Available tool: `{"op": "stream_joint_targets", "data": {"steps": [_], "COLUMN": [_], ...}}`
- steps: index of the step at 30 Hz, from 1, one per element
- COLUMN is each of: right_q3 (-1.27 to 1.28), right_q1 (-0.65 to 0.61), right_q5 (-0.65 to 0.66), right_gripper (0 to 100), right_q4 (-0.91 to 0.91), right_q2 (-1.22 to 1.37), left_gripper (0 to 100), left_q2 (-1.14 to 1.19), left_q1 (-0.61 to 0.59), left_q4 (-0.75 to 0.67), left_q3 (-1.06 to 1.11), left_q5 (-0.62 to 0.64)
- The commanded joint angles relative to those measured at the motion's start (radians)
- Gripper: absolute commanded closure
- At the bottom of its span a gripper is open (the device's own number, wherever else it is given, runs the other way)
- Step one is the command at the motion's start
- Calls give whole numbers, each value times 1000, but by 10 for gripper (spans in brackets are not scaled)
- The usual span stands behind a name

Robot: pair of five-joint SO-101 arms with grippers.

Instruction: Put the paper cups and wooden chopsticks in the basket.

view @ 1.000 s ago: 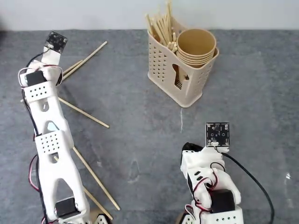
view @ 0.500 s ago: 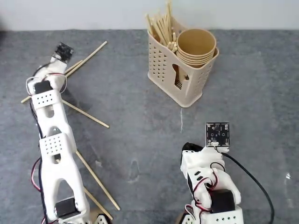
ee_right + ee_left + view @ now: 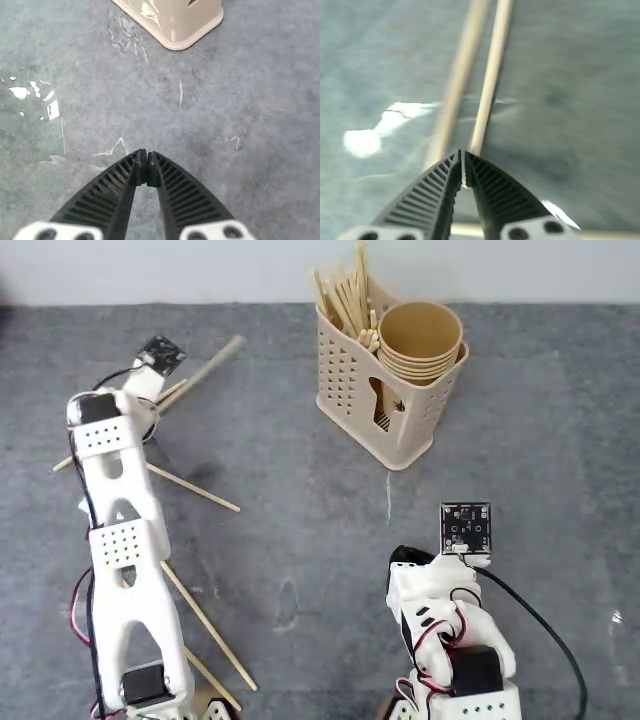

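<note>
1. High view: beige basket [image 3: 360,400] stands at the far middle of the grey surface [image 3: 560,440]. A stack of paper cups [image 3: 420,335] sits in its right compartment and a bundle of basket chopsticks [image 3: 345,295] stands upright in its left.
2. Left arm [image 3: 115,540] stretches up the left side of the surface, well apart from the basket.
3. Left wrist view: left arm's jaws closed on the held chopstick [image 3: 490,85], with a pale sliver showing between the tips. The stick runs straight out ahead of the tips.
4. High view, same item: held chopstick [image 3: 205,362] shows as a blurred diagonal bar. It points up and right from the arm's end toward the basket, without reaching it.
5. A second chopstick [image 3: 457,90] lies just beside the held one, nearly parallel and blurred. Cannot tell whether the two touch.
6. Loose chopsticks on the surface by the left arm: one diagonal [image 3: 195,490] right of the arm's middle, one longer [image 3: 205,615] nearer the base, one short length [image 3: 212,678] beside the base.
7. Right arm [image 3: 450,630] is folded at the near right, below the basket.
8. Right wrist view: right arm's jaws closed, tips together, gripping nothing, over bare grey surface. The basket foot [image 3: 175,20] is ahead, well apart.
</note>
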Motion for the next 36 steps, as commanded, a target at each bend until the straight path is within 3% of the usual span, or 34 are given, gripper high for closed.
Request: {"op": "stream_joint_targets", "data": {"steps": [1,8,11,13,18,21,23,28,36], "right_q3": [-5,-5,-5,-5,-3,-3,5,20,20], "right_q1": [8,8,8,8,8,8,8,7,7], "right_q5": [-3,-3,-3,-3,-5,-5,-3,-3,-3], "right_gripper": [984,984,984,984,984,984,984,984,984], "right_q4": [-12,-12,-12,-12,-12,-12,-16,-22,-22], "right_q2": [-12,-12,-12,-12,-12,-12,-12,-12,-12], "left_gripper": [987,987,987,987,987,986,986,986,987], "left_q2": [-115,-190,-187,-169,-41,64,121,167,25], "left_q1": [71,78,60,32,-54,-71,-72,-57,12], "left_q4": [170,155,63,-38,-448,-628,-669,-585,-150], "left_q3": [-56,-59,-58,-59,-54,-54,-54,-54,-59], "left_q5": [-11,-9,-2,52,210,183,133,32,-97]}}
